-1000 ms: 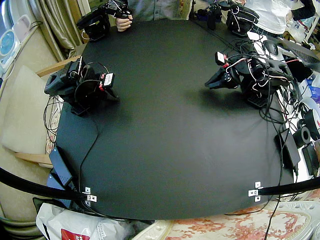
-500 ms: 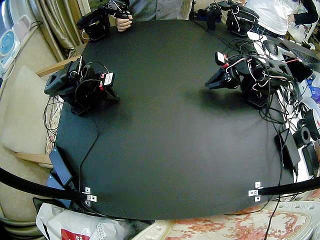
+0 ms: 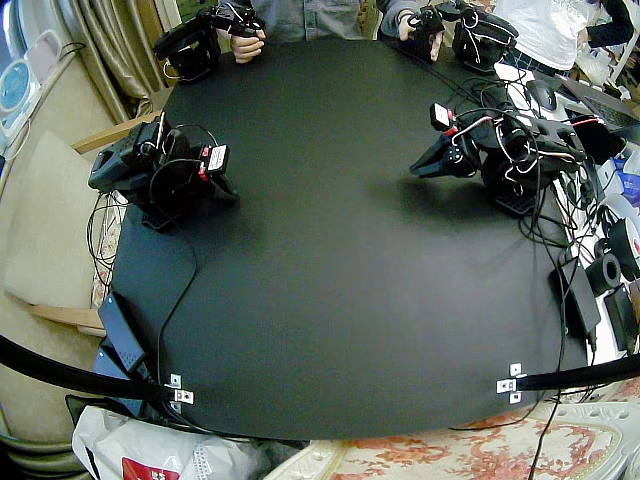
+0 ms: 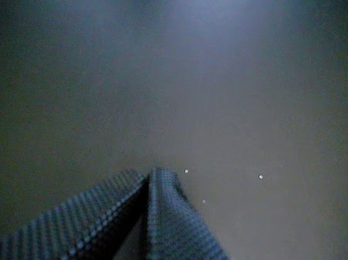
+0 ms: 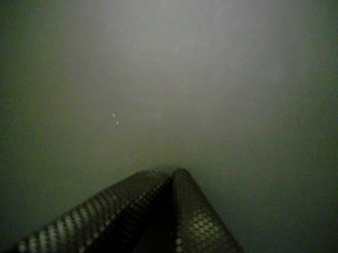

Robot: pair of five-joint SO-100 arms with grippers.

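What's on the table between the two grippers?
Nothing: the fixed view shows only bare black table between the left gripper and the right gripper.

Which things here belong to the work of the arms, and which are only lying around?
In the work: left gripper, shut, holding nothing; right gripper, the same; black table under both.
Lying about: cables along one table edge; power adapter at another edge; plastic bag below it.
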